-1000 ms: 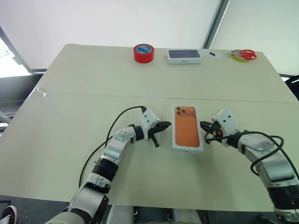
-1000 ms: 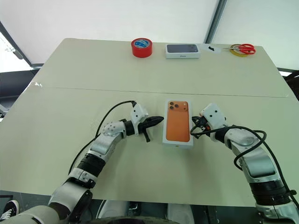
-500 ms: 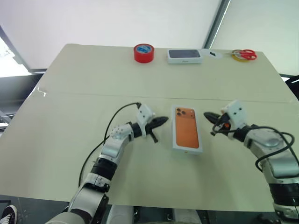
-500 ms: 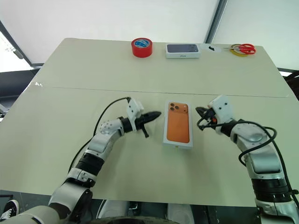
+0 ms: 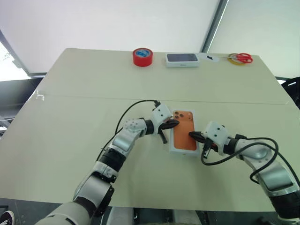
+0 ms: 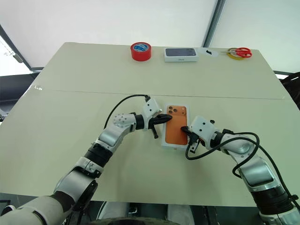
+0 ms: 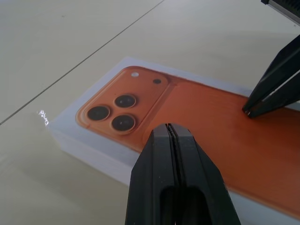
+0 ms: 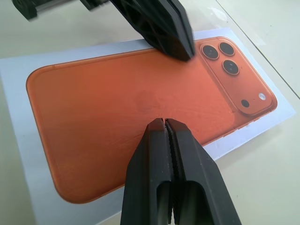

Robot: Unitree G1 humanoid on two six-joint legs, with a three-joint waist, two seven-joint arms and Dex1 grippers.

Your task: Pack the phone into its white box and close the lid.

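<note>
The white box (image 5: 183,151) lies closed in the middle of the table. Its lid (image 5: 184,138) is on top, showing the orange phone picture with three lenses (image 7: 112,114). The phone itself is hidden. My left gripper (image 5: 176,123) is shut, and its tip rests on the lid's left edge near the printed lenses. My right gripper (image 5: 191,135) is also shut, with its tip touching the orange picture from the right side. In the right wrist view my own fingertips (image 8: 165,123) sit on mid-lid, while the left gripper (image 8: 183,52) comes in from the opposite side.
Along the far edge sit a red tape roll (image 5: 142,56), a white box with a dark phone picture (image 5: 182,58) and red-handled scissors on a yellow tape ring (image 5: 239,58). A seam (image 5: 93,99) runs across the table behind the box.
Both grippers stood off the box's two sides and have swung inward. Their shut tips now rest on the lid. The box has stayed in place while the camera shifted slightly.
</note>
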